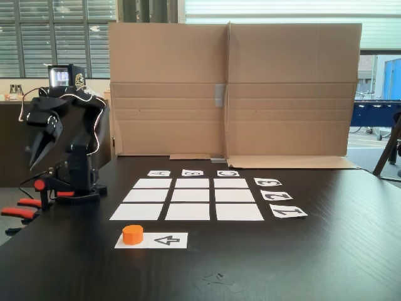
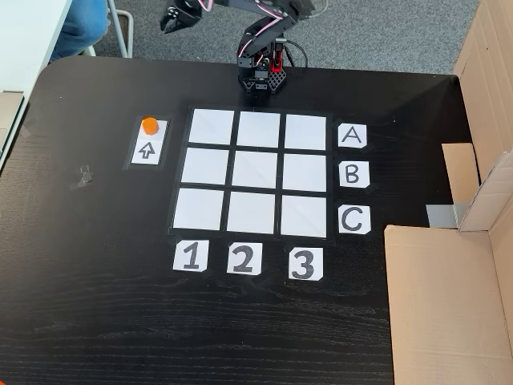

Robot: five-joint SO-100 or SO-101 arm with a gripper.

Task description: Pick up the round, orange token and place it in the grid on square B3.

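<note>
On my screens: token (image 1: pixel 132 234) (image 2: pixel 149 124), orange, sits on the arrow strip (image 1: pixel 151 240) (image 2: pixel 150 141), beside the grid (image 1: pixel 188 199) (image 2: pixel 250 172). Square B3 (image 2: pixel 304 172) blank. Gripper (image 1: pixel 37 149) (image 2: pixel 173 19) folded by the arm's base, holding nothing; the jaws are shut.

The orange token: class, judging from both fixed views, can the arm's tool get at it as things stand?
Probably yes. The token sits uncovered on the arrow strip, nothing beside it; the tool is raised away from it. Whether the arm stretches that far is uncertain.
</note>
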